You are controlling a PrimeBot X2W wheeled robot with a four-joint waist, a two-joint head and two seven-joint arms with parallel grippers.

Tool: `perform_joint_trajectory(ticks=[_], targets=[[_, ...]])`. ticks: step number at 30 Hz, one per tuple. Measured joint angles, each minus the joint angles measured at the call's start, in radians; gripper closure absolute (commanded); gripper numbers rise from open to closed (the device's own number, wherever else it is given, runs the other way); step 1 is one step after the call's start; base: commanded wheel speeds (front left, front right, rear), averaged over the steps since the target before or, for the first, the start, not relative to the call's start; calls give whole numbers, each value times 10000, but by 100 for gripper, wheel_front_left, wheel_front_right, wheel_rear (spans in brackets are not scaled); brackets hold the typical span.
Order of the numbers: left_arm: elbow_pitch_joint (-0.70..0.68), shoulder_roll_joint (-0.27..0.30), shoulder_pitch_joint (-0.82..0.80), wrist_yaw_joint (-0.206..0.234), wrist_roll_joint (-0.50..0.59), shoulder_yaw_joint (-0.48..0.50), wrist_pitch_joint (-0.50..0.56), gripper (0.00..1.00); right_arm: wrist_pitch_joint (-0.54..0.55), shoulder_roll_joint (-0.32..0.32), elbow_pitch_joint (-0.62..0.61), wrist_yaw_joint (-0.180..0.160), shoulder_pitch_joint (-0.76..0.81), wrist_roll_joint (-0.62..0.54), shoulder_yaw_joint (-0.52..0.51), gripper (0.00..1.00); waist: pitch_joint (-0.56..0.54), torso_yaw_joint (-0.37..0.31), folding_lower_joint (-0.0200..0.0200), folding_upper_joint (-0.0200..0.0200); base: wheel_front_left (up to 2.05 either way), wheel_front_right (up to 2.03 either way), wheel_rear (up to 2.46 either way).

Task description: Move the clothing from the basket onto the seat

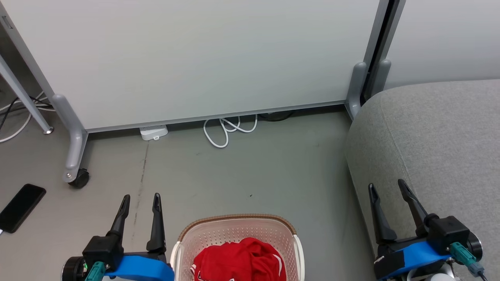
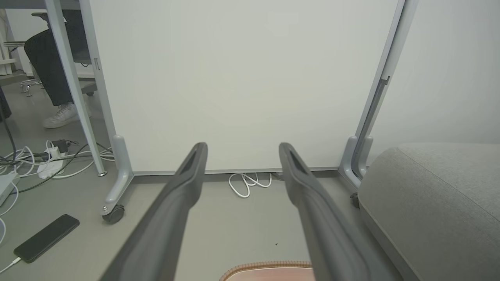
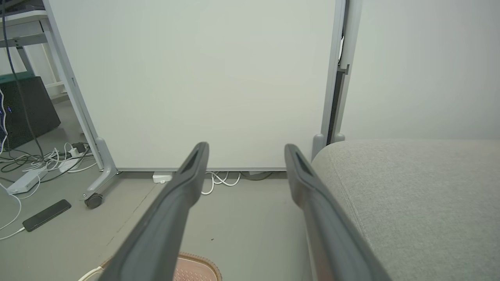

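Note:
Red clothing [image 1: 240,260] lies bunched in the cream basket [image 1: 218,230] with a brown rim, at the bottom middle of the head view. The basket rim [image 2: 269,267] also peeks in low in the left wrist view, and the basket edge [image 3: 195,267] shows low in the right wrist view. The grey seat [image 1: 437,140] fills the right side. My left gripper [image 1: 140,201] stands open just left of the basket, holding nothing. My right gripper [image 1: 388,187] is open and empty over the seat's front-left corner. Both point toward the white panel.
A white rolling partition [image 1: 195,58] on castors [image 1: 80,178] stands ahead, with a coiled white cable [image 1: 228,130] at its foot. A black phone [image 1: 21,207] lies on the floor at left. Cables and a person's leg and shoe [image 2: 58,113] are beyond the partition at left.

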Motion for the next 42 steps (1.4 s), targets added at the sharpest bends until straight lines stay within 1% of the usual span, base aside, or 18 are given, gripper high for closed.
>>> perform_joint_trajectory(ticks=[7, 16, 24, 31, 42], targets=[[272, -8, 36, 2, 50, 44, -2, 0, -2, -4, -54, 0, -212, -13, 424, 0, 281, -373, 0, 0, 0, 0, 0], [1162, -12, -366, -29, -6, 109, -12, 0, -4, -12, -297, 8, -776, -176, 1151, 0, 1207, -1237, 1, 0, 0, 0, 0], [2928, 167, -1324, -188, 109, -201, -10, 0, -4, -15, -602, 10, -1295, 6, 1461, 0, 2370, -2009, 1, 0, 0, 0, 0], [4623, 472, -2553, -282, 293, -673, 138, 0, -4, -17, -859, 10, -1698, 242, 1639, 0, 3474, -2545, 2, 0, 0, 0, 0], [6502, 1133, -4362, -355, 585, -1220, 629, 0, -4, -19, -1244, 10, -2278, 637, 1856, 0, 5119, -3161, 3, 0, 0, 0, 0]])
